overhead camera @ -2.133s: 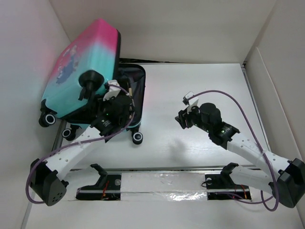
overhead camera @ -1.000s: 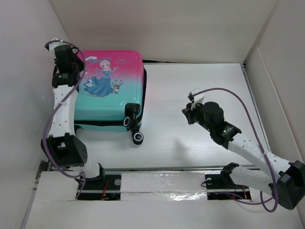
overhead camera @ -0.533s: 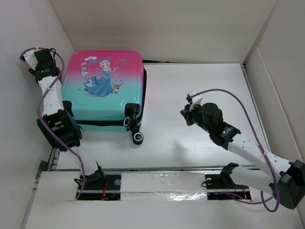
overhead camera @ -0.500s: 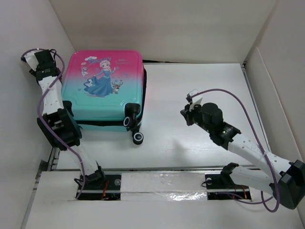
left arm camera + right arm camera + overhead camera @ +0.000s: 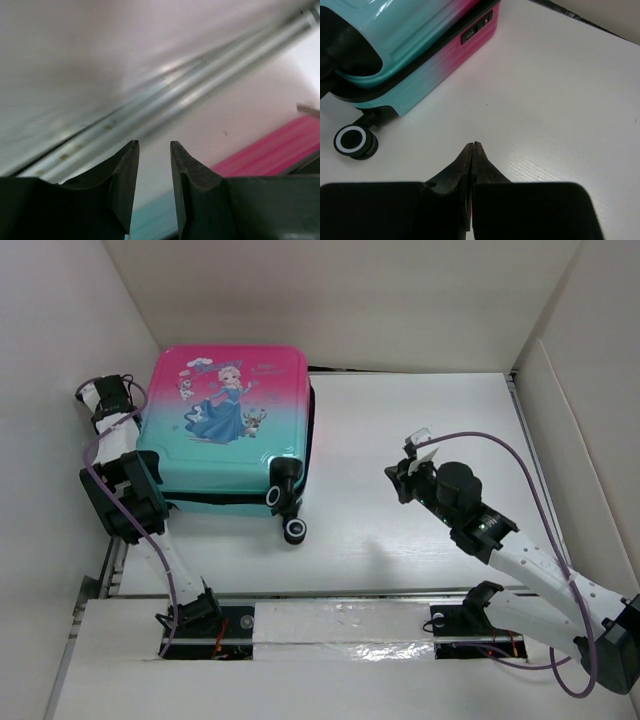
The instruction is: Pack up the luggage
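The left tool (image 5: 152, 145) hangs close to the side wall (image 5: 60, 340), its jaws a narrow gap apart with nothing between them. The luggage (image 5: 225, 430) lies shut and flat on the surface (image 5: 420, 390), princess print up, just to the right of that tool. The right tool (image 5: 471, 146) is pinched fully closed and empty above bare surface. The luggage sits well off to its left, with one black wheel (image 5: 352, 141) the nearest part.

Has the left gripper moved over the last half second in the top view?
Yes. Against the left wall, the left gripper has shifted down the image and rightward, ending closer to the luggage.
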`<state>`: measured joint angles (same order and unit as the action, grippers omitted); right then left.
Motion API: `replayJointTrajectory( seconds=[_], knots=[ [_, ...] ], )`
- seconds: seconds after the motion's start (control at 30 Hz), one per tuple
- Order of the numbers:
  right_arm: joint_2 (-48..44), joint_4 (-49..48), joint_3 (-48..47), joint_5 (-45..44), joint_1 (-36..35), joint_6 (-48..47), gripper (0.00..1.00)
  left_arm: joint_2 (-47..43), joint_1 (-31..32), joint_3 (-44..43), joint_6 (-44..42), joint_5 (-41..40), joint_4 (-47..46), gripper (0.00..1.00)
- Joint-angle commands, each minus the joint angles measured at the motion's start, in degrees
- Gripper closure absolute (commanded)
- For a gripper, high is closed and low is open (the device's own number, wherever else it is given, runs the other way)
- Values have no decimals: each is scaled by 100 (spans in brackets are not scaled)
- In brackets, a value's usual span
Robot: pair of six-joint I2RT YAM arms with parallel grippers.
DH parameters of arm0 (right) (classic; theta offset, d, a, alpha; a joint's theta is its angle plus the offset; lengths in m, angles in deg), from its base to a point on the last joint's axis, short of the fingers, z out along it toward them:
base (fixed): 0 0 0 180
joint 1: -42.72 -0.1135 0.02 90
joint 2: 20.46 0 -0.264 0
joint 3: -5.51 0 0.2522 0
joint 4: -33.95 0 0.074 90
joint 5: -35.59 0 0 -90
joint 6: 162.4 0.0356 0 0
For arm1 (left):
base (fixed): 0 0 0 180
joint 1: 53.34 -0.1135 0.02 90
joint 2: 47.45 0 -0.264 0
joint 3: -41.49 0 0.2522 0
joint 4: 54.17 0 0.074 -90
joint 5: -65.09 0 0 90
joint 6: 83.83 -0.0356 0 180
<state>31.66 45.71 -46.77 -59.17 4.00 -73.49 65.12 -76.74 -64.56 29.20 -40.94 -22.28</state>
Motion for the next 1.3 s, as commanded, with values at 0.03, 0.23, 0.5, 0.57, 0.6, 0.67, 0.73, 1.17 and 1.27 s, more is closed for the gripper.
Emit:
replayJointTrajectory(
  seconds=[0.03,0.23,0.5,0.57,0.6,0.67,0.73,1.17,1.27],
  knots=[
    [-9,-179,-85,-341,-57,3,100,-585,889,948,393,1162,-62,72],
    [-184,148,-42,-1001,417,319,99,-1798,1618,3014,1317,1551,-1531,72],
    [-448,350,126,-1300,1287,521,98,-3065,2892,4735,2012,418,-2646,73],
    [-300,402,65,-1265,1655,556,96,-3268,3034,4991,2100,373,-2797,73],
    [-177,420,12,-1213,1788,583,95,-3329,3104,5262,2170,399,-2911,73],
    [165,437,-137,-1090,2069,618,89,-3496,3174,5545,2223,513,-3289,73],
    [824,516,-514,-931,2429,662,86,-3593,3253,5888,2224,574,-3595,73],
    [4129,262,-2202,299,2808,855,60,-3918,3895,6838,1916,715,-4406,80],
    [4830,-98,-2824,992,2660,873,61,-4208,3965,7084,1846,1014,-4485,90]
  ],
)
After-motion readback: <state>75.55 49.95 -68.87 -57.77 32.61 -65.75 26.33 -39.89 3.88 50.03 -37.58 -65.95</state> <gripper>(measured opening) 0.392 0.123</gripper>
